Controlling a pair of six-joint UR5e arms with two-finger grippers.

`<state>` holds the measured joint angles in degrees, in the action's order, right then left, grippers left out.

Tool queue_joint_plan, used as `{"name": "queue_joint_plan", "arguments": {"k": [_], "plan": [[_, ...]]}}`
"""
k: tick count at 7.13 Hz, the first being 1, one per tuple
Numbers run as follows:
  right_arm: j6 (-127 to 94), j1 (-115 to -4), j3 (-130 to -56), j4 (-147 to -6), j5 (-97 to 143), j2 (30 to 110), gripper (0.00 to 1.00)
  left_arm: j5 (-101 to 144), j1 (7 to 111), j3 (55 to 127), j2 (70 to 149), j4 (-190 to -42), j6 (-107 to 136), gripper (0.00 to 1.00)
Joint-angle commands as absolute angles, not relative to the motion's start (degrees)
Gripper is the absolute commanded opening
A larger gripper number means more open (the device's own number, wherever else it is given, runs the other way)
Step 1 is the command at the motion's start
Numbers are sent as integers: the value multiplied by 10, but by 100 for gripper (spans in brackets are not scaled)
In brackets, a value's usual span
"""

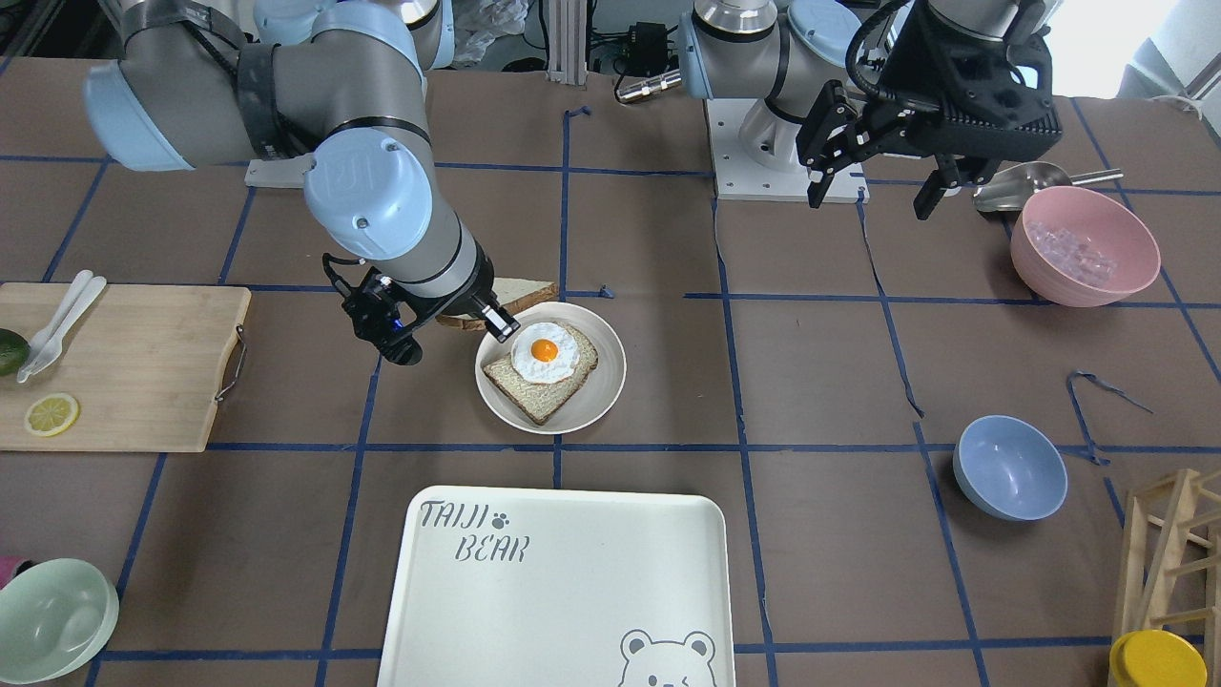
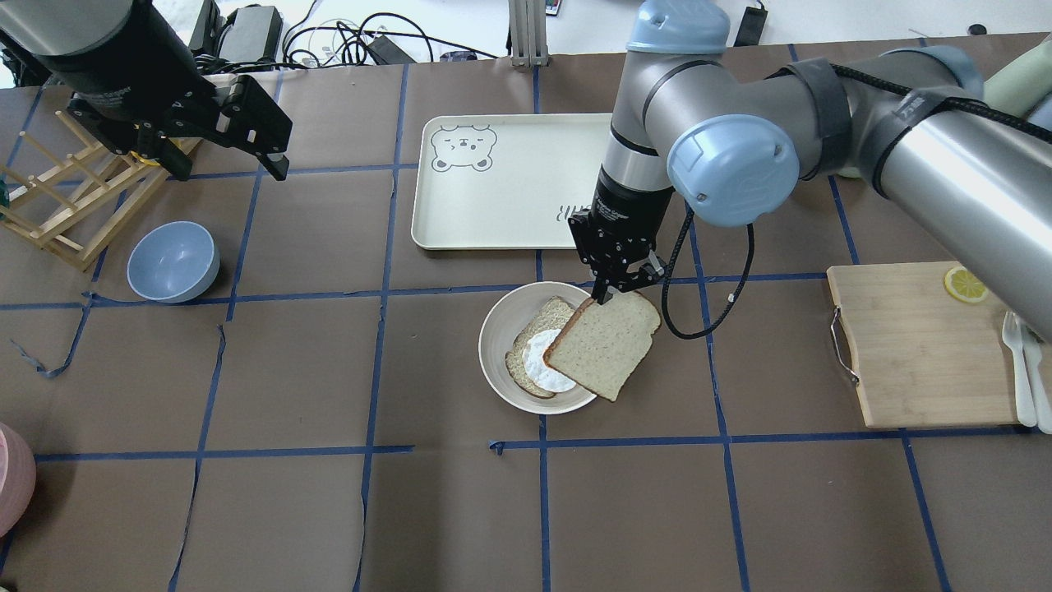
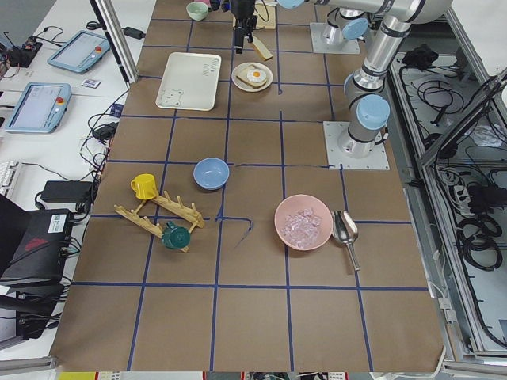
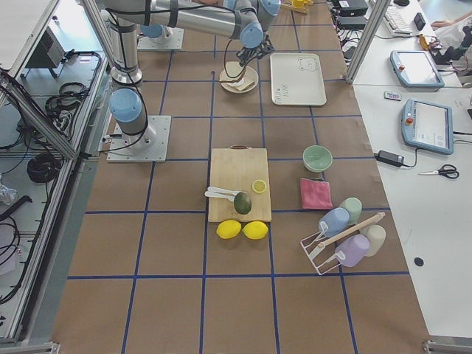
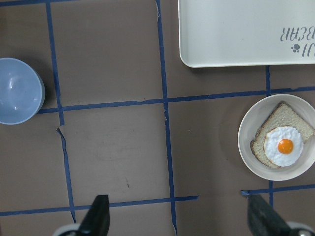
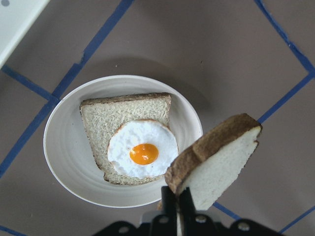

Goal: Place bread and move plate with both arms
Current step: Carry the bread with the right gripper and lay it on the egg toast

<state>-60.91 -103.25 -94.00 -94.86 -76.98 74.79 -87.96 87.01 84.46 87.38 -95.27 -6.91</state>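
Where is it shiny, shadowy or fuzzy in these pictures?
Overhead view: bright glare streaks along the right arm's metal tube. Front-facing view: the top right corner is washed out pale. Right wrist view: the egg looks sharp, and the plate casts a soft shadow on the table. Side views: the plate is too tiny for detail.

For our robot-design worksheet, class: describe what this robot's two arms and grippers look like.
The left arm and right arm are silver-grey tubes with round light blue joint caps. The left gripper and right gripper are black, two-fingered. A black cable loops beside the right wrist.
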Motion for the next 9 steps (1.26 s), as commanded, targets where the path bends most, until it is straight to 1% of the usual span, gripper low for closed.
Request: {"name": "queue_joint_plan", "arguments": {"k": [1, 7, 8, 9], "plan": [[-643, -1045, -940, -987, -759, 730, 0, -879, 870, 845, 875, -953, -69, 100], [-664, -1051, -943, -1025, -720, 698, 0, -878, 870, 845, 875, -952, -69, 100], [-662, -1051, -943, -1036, -721, 694, 5, -878, 870, 846, 875, -952, -69, 100], [-662, -1051, -944, -1041, -722, 693, 9, -878, 870, 846, 875, -952, -69, 100]]}}
